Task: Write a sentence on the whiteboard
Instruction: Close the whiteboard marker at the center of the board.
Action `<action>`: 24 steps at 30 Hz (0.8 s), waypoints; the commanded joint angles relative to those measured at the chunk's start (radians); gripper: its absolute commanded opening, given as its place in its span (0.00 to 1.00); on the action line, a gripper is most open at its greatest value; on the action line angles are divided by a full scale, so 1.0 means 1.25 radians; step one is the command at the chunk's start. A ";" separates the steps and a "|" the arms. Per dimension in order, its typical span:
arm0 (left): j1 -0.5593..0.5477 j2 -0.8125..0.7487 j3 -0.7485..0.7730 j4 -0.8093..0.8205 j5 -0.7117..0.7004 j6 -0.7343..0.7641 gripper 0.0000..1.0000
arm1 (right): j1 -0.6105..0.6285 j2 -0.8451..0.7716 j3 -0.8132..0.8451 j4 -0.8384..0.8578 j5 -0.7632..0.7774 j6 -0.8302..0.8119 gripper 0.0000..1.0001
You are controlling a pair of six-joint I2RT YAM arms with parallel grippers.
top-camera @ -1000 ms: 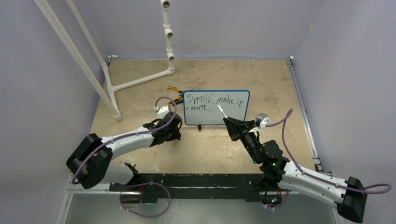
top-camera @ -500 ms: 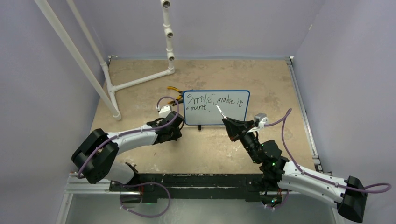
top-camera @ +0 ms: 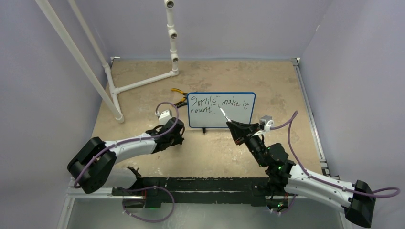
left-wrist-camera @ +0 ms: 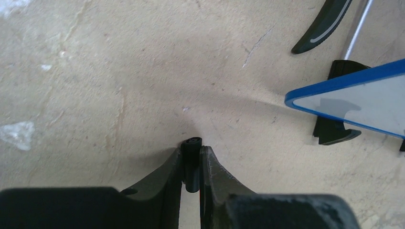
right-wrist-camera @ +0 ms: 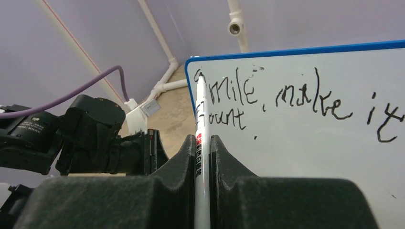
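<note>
The whiteboard [top-camera: 241, 118] stands upright on black feet mid-table, its blue frame also in the right wrist view [right-wrist-camera: 310, 157] and its corner in the left wrist view [left-wrist-camera: 363, 102]. The sentence [top-camera: 219, 101] reads "Smile, make it count" in two lines [right-wrist-camera: 310, 98]. My right gripper [top-camera: 237, 130] is shut on a white marker [right-wrist-camera: 201, 138], whose tip [top-camera: 221, 109] points at the board's left part; I cannot tell whether it touches. My left gripper [top-camera: 177, 138] is low at the board's left and shut on a small black cap [left-wrist-camera: 191, 162].
A white PVC pipe frame [top-camera: 143, 82] stands at the back left. Pliers with yellow-black handles [top-camera: 179, 93] lie behind the board's left end, one handle in the left wrist view [left-wrist-camera: 325, 24]. A black board foot [left-wrist-camera: 334, 129] rests on the tan tabletop.
The marker tip has crept slightly left along the board. The left arm has shifted a little, its wrist staying by the board's left end with the cap held.
</note>
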 commanded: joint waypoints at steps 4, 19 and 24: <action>-0.003 -0.203 -0.133 0.168 -0.026 -0.066 0.00 | 0.000 0.048 -0.019 0.117 -0.130 -0.017 0.00; -0.004 -0.393 -0.178 0.364 -0.007 -0.166 0.00 | 0.046 0.362 0.073 0.184 -0.210 0.029 0.00; -0.004 -0.394 -0.182 0.387 0.019 -0.178 0.00 | 0.069 0.419 0.113 0.172 -0.175 0.033 0.00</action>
